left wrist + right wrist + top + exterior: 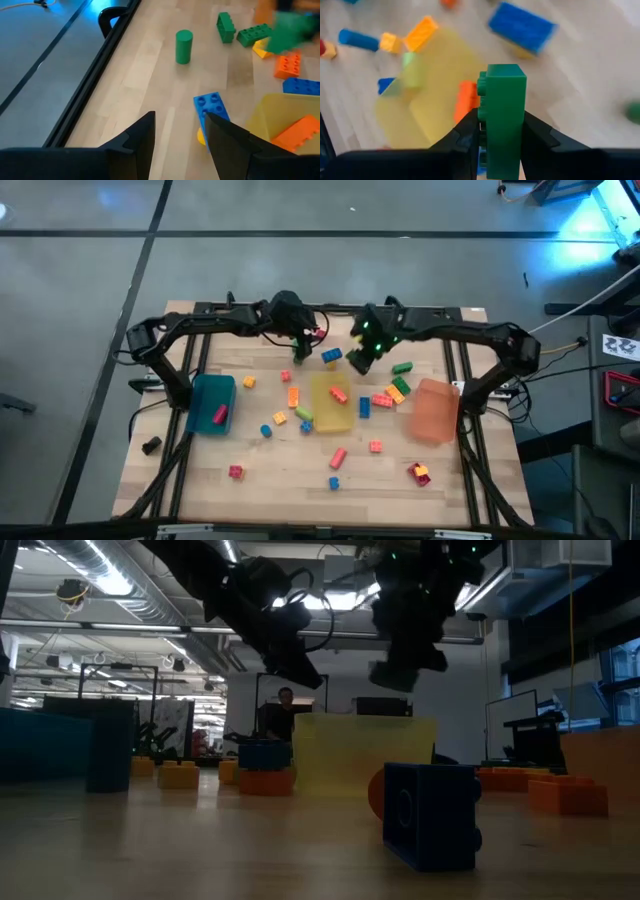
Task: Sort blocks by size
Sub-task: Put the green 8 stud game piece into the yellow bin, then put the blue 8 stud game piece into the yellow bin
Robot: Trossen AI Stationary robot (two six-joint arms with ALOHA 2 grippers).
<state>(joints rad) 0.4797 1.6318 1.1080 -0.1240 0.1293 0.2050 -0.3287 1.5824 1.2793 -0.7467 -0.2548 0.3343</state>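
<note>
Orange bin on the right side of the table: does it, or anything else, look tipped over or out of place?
No. The orange bin seems to stand upright, like the yellow bin and blue bin, whose open tops face up. Loose blocks are scattered across the table, as expected mid-sort. The right claw holds a green block.

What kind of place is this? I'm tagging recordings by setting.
Probably a robotics lab or open industrial workspace: exposed ceiling ducts and strip lights overhead, computer monitors on desks, and a wooden table framed by two robot arms.
</note>
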